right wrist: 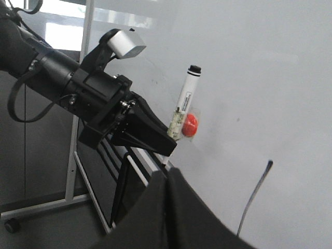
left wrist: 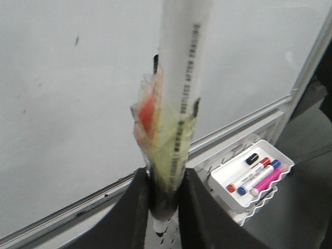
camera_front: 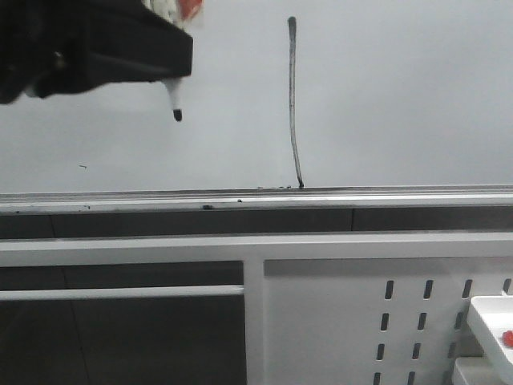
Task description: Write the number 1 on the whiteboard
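The number 1 (camera_front: 293, 104) is a long thin black stroke on the whiteboard (camera_front: 401, 96), running from near the top down to the silver rail (camera_front: 361, 195). My left gripper (camera_front: 164, 64) is at the upper left, shut on a white marker (camera_front: 171, 95) whose black tip points down, left of the stroke; whether it touches the board I cannot tell. In the left wrist view the marker (left wrist: 181, 78), wrapped in yellowish tape, sits between the black fingers (left wrist: 132, 212). My right gripper (right wrist: 167, 174) is shut and empty, facing the board; the stroke (right wrist: 254, 194) and the left arm's marker (right wrist: 185, 101) show there.
A white slotted metal panel (camera_front: 385, 321) stands below the board. A white tray (left wrist: 228, 179) on it holds several capped markers; its corner shows in the front view (camera_front: 489, 317). The board's stand leg with a caster (right wrist: 10, 225) is at one side.
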`<action>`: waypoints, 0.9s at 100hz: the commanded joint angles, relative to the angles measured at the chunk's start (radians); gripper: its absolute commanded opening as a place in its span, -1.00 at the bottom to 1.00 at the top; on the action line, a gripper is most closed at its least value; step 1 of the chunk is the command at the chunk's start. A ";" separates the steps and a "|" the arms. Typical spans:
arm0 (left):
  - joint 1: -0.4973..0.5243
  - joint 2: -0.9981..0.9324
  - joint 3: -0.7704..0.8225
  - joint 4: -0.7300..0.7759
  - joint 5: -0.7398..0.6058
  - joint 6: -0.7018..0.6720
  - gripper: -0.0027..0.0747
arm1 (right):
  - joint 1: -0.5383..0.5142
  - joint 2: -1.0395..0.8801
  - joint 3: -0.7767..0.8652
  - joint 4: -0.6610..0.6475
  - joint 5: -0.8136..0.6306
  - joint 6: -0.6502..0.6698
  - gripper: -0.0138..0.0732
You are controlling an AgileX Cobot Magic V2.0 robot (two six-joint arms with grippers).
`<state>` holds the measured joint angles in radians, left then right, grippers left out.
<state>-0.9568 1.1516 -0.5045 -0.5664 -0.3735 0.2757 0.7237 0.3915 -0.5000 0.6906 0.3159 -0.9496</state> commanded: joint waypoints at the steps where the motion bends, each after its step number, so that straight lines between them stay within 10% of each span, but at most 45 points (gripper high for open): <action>1: -0.002 0.050 -0.055 -0.020 -0.116 -0.009 -0.98 | -0.031 -0.050 0.026 0.018 -0.055 0.037 -0.80; 90: 0.210 0.218 -0.278 -0.087 0.124 -0.019 -0.98 | -0.043 -0.077 0.080 0.028 -0.053 0.037 -0.80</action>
<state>-0.7612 1.3955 -0.7437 -0.6401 -0.1711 0.2691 0.6879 0.3088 -0.3972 0.6992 0.3268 -0.9131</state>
